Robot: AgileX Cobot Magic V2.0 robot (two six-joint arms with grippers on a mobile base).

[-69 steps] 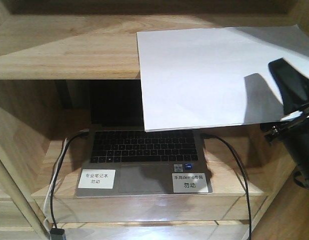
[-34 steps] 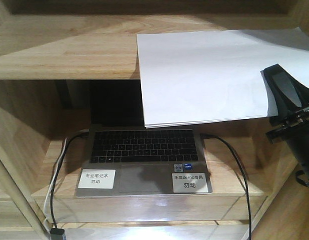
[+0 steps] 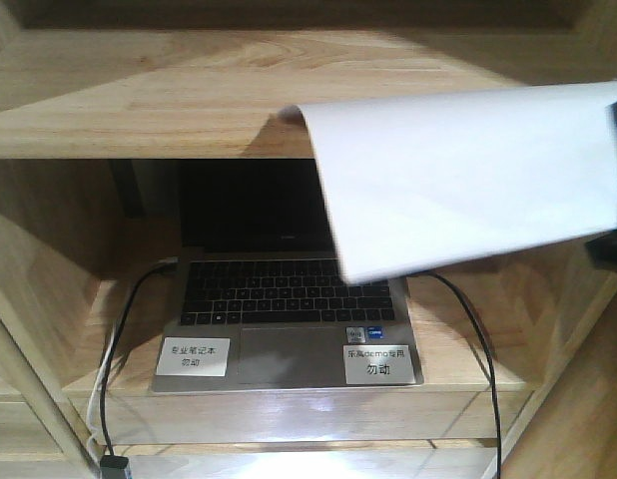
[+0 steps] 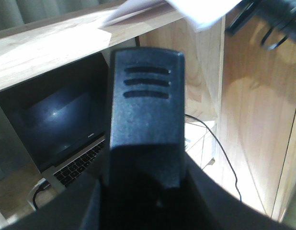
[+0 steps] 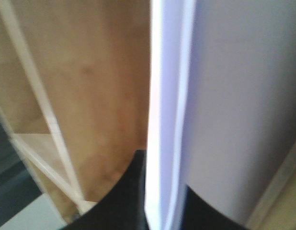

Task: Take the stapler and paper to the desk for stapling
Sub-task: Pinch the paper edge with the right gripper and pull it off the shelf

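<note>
Front view, paper: the paper (image 3: 468,180) hangs bowed off the shelf board (image 3: 139,100), above the laptop (image 3: 289,319). Its long axis runs left-right, it's blurry, and the right end is cut off.
Left wrist view, pincer: the left gripper (image 4: 145,110) blocks the middle of the shot, so I can't tell how open it is.
Right wrist view, pincer: the right gripper (image 5: 165,211) is clamped on the paper's edge, with the sheet seen edge-on.

Front view faces shelf (image 3: 139,100); close wrist views share the paper (image 3: 468,170).

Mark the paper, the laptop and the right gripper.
paper (image 3: 468,180), front-facing view, middle of the white sheet.
laptop (image 3: 279,291), front-facing view, on its keyboard.
right gripper (image 5: 162,207), right wrist view, between the dark fingers clamping the sheet's edge.
</note>
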